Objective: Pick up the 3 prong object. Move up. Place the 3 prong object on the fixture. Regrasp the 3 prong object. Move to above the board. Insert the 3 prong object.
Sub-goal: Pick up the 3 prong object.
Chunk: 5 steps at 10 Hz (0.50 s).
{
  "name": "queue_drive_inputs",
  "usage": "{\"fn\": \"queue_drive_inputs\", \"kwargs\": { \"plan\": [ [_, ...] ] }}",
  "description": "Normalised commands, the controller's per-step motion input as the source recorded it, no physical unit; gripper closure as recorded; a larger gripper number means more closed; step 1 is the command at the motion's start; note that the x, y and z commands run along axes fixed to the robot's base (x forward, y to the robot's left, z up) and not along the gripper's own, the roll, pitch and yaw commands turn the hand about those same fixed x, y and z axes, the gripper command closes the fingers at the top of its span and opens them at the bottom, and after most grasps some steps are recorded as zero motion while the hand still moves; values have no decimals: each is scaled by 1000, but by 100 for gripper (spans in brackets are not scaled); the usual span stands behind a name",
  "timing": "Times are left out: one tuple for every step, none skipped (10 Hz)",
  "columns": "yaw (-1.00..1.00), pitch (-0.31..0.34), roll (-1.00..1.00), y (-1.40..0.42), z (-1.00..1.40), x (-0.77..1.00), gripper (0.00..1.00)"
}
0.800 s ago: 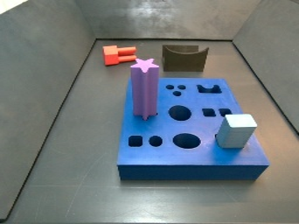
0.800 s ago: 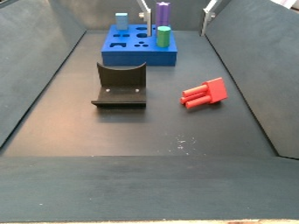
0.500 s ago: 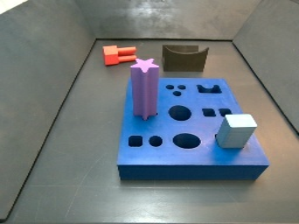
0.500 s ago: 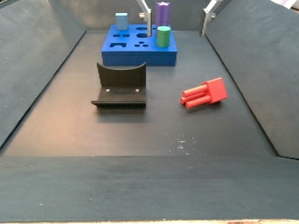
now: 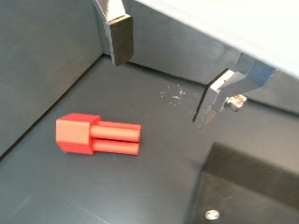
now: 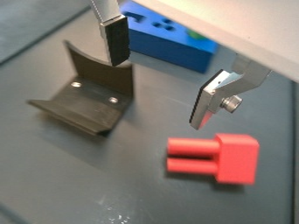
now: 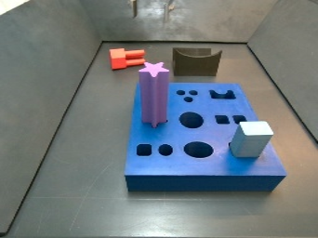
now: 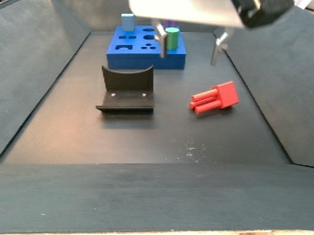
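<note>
**End effector aloft and empty; 3 prong object lying on the floor**

- End effector [image 5: 163, 77]: two flat silver fingers spread wide apart, nothing between them; raised clear of the floor. Seen in both wrist views [image 6: 158, 80]. In a side view only its fingertips enter at the top edge [image 7: 152, 8]; in the other side view its pale body fills the upper part of the picture [image 8: 186, 44], one finger [image 8: 218, 48] hanging down beside the board.
- 3 prong object [image 5: 97, 136]: red-orange block, lying on its side on the dark floor, prongs horizontal. It lies below the open fingers and touches neither (in both wrist views [image 6: 215, 158]). In a side view it sits near the far left wall [image 7: 125, 59], well apart from the board; in the other side view it lies to the right of the fixture [image 8: 214, 96], apart from it.
- Fixture [image 6: 84, 95]: dark bracket [image 8: 127, 90] with an upright back wall and a curved dip in its top edge, standing on the floor, nothing on it. Placed beside the 3 prong object; also seen just behind the board [image 7: 196, 61].
- Board [image 7: 192, 165]: blue block with varied holes in its top.
- Purple post [image 7: 152, 94]: star-topped, upright in the board.
- Pale grey cube [image 7: 251, 139]: on the board's near right corner.
- Green peg [image 8: 173, 39]: standing on the board.
</note>
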Motion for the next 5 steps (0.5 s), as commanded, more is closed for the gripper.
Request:
{"fn": "queue_drive_inputs", "kwargs": {
  "plan": [
    [-560,-53,0,0,-149,-140,0],
    [-91,0,1,0,-3,-106,0],
    [-457,87,151,29,-406,-109,0],
    [-869,23,23,17,-563,-237,0],
    [-894,0,40,0,-583,-257,0]
  ]
}}
